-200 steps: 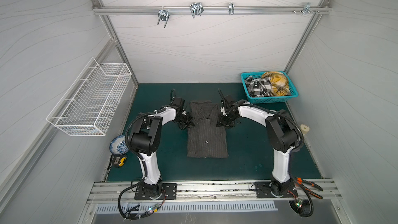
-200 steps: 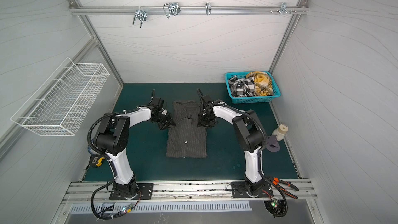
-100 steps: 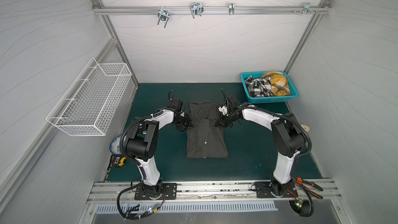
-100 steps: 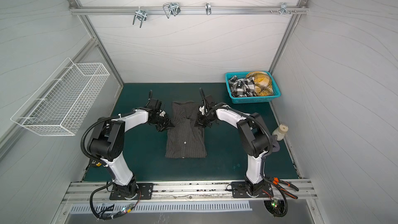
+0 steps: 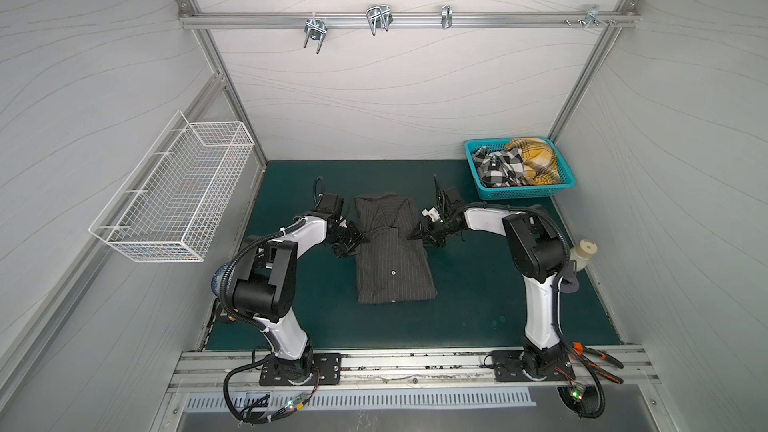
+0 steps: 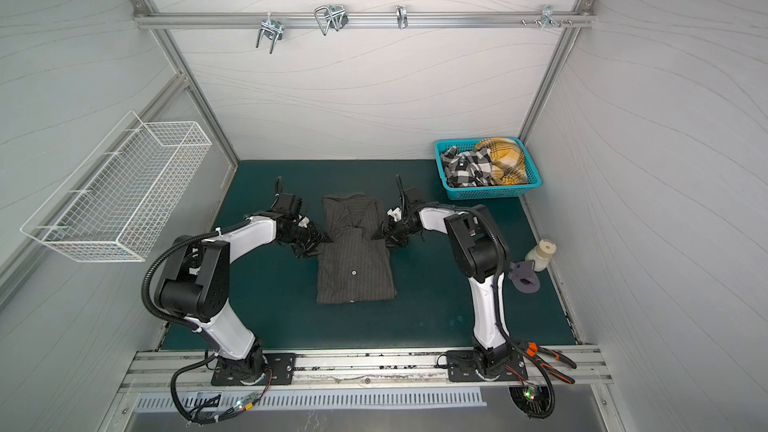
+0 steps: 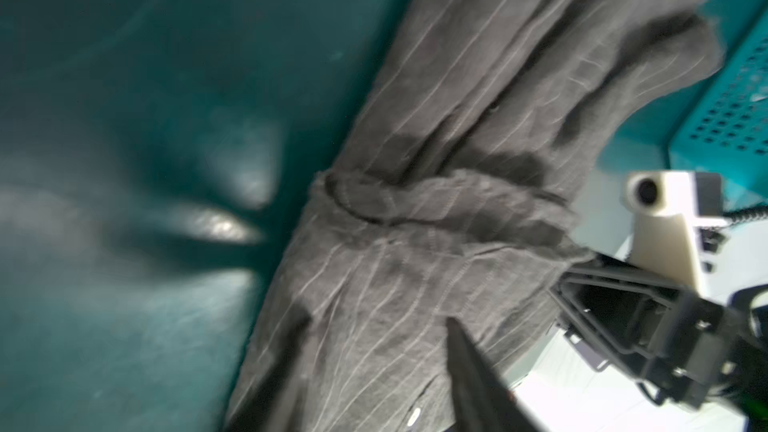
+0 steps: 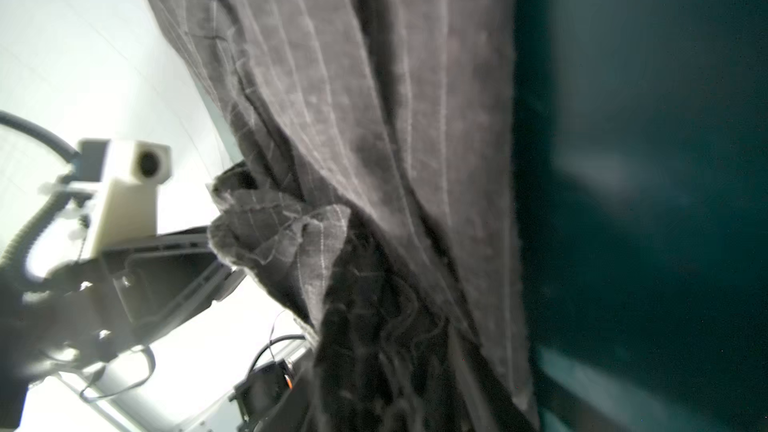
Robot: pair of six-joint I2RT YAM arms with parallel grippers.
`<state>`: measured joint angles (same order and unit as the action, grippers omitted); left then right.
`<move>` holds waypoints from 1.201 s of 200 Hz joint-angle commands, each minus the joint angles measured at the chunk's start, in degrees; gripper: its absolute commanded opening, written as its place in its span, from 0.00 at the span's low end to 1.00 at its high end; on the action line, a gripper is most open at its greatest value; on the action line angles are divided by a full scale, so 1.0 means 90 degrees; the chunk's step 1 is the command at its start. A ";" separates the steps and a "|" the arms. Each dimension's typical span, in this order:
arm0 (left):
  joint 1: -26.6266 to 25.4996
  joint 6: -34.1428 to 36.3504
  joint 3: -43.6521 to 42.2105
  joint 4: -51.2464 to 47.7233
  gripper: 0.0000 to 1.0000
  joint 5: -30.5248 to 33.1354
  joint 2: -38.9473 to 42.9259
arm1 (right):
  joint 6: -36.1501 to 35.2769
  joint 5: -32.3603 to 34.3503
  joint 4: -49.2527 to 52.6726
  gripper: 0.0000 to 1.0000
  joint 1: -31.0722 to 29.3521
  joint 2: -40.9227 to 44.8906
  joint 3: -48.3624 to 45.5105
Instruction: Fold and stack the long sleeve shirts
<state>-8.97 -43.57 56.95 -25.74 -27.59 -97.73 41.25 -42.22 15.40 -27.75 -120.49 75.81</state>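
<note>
A dark pinstriped long sleeve shirt [image 5: 392, 268] [image 6: 353, 272] lies on the green mat [image 5: 478, 305], its sides folded in to a narrow strip, collar at the far end. My left gripper [image 5: 355, 241] [image 7: 376, 322] is at its left edge, open, its two fingers spread over the cloth [image 7: 457, 160]. My right gripper [image 5: 417, 238] [image 6: 380, 238] is at the right edge; in both top views its tips stand apart. In the right wrist view the cloth [image 8: 353, 118] hides the jaws. A checked shirt [image 5: 496, 166] and a yellow plaid shirt [image 5: 536, 155] lie bunched in the teal basket [image 5: 519, 193].
A white wire basket [image 5: 174, 197] hangs on the left wall. A pale bottle [image 5: 584, 253] and a grey part stand at the mat's right edge. Orange-handled pliers [image 5: 598, 361] lie on the front rail. The teal basket [image 7: 739, 110] is at the far right.
Both arms stayed at the shirt's two edges, shifting slightly. The left gripper's jaws have spread apart. The shirt has shifted slightly to the left.
</note>
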 commanded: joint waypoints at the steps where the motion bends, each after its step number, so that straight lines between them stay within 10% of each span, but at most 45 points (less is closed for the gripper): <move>1: 0.0078 0.0077 0.0021 -0.0011 0.55 0.0163 0.0157 | -0.0358 0.0222 0.0628 0.50 -0.0050 -0.0168 0.0108; 91: 0.0176 0.0272 -0.0471 -0.0489 0.51 0.0228 0.1440 | -0.1431 0.2532 0.3129 0.88 -0.0030 0.1580 0.0799; 172: -0.0118 -0.0132 -0.2841 -0.1111 0.65 -0.0611 0.4195 | -0.0837 0.3089 0.3011 0.80 -0.1305 0.3541 -0.1804; 240: -0.0673 -0.0598 -0.3070 -0.0509 0.62 0.0016 0.3424 | -0.0135 0.2398 0.1671 0.73 -0.1453 0.3391 -0.3026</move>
<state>-14.76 -47.35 29.98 -33.61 -29.80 -64.75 37.41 -18.17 35.51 -40.34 -89.17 49.06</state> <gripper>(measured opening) 0.625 0.729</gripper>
